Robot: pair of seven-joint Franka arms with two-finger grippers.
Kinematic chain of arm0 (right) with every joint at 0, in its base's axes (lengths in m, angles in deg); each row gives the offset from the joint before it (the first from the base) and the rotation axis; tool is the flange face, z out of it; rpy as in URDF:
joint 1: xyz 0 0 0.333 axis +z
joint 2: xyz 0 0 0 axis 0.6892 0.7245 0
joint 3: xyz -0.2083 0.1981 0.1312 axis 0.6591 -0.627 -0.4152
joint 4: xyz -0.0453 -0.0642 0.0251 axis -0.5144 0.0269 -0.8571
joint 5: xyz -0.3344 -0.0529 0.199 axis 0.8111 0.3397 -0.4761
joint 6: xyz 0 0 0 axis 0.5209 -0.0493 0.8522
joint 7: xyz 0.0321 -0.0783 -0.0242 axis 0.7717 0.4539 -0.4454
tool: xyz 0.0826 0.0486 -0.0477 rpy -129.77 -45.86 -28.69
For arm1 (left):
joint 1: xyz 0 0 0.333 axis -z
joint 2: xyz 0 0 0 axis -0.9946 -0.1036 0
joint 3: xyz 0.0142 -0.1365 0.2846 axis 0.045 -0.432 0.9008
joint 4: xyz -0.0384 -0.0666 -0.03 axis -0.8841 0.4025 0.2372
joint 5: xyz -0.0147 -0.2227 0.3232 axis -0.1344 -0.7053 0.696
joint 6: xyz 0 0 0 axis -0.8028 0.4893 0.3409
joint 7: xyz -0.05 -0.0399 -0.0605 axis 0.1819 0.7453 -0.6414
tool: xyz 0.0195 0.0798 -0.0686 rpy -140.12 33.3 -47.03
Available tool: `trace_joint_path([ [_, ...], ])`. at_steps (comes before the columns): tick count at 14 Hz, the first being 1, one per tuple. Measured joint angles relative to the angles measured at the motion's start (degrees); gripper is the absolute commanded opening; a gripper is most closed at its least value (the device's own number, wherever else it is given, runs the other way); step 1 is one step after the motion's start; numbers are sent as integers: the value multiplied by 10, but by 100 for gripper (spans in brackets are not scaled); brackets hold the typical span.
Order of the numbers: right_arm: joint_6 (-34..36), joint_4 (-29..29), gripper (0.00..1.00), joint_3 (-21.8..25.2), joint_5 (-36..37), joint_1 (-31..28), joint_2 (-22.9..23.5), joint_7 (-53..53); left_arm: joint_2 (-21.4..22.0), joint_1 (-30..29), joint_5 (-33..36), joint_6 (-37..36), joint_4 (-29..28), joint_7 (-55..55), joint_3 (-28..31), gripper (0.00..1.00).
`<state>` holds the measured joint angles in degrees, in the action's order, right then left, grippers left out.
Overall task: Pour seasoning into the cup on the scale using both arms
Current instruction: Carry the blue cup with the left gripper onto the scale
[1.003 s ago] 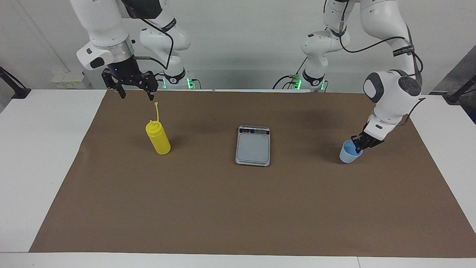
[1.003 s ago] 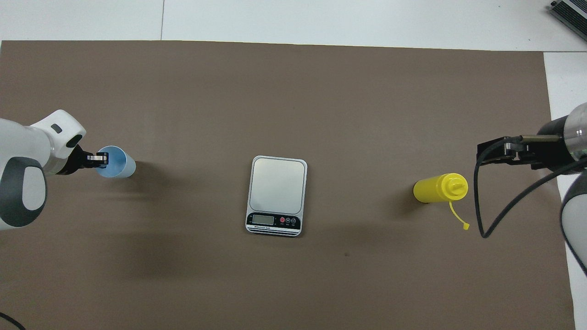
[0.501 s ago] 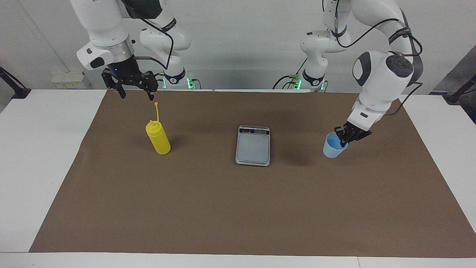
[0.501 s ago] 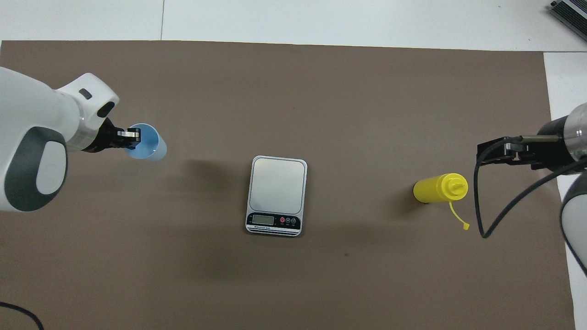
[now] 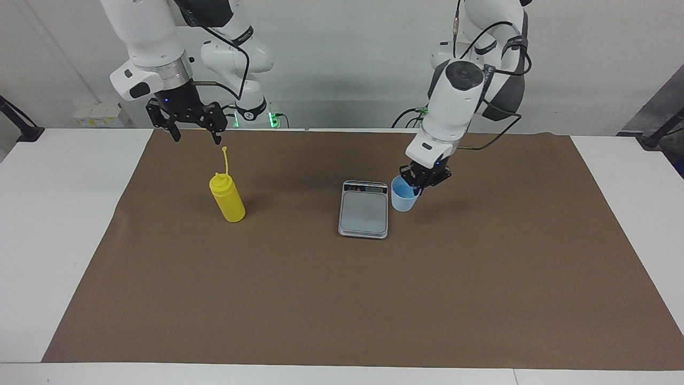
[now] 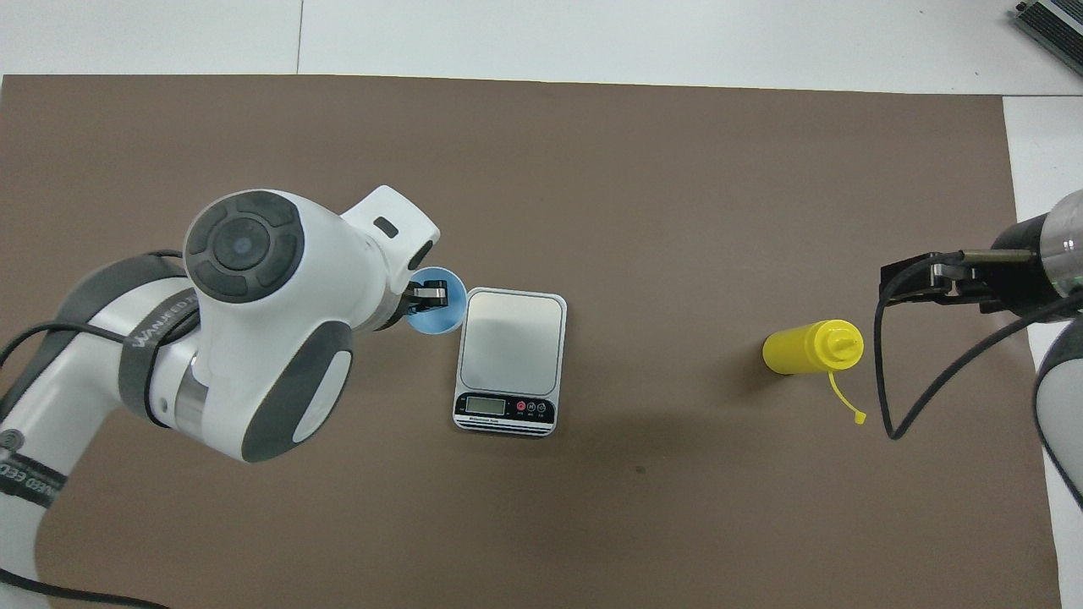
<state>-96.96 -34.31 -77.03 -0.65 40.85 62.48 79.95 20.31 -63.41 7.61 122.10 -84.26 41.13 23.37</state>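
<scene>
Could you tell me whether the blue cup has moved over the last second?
Yes. The cup, held by the left gripper, has travelled from the left arm's end of the table toward the middle and is now right beside the scale.

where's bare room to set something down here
Bare brown mat spreads from the scale toward the edge farthest from the robots, and between scale and yellow squeeze bottle. Crowded beside the scale, where the left gripper holds the blue cup.

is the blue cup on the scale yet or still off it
Off it. The cup hangs by its rim from the left gripper, beside the scale at the left arm's end; the platform is bare.
</scene>
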Motion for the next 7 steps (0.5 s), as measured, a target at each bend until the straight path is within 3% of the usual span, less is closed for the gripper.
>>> trace_joint_path([
  [7, 0, 0, 100, 0, 0, 0, 0, 0, -50, 66, 0, 59, -11, -56, 1, 0],
])
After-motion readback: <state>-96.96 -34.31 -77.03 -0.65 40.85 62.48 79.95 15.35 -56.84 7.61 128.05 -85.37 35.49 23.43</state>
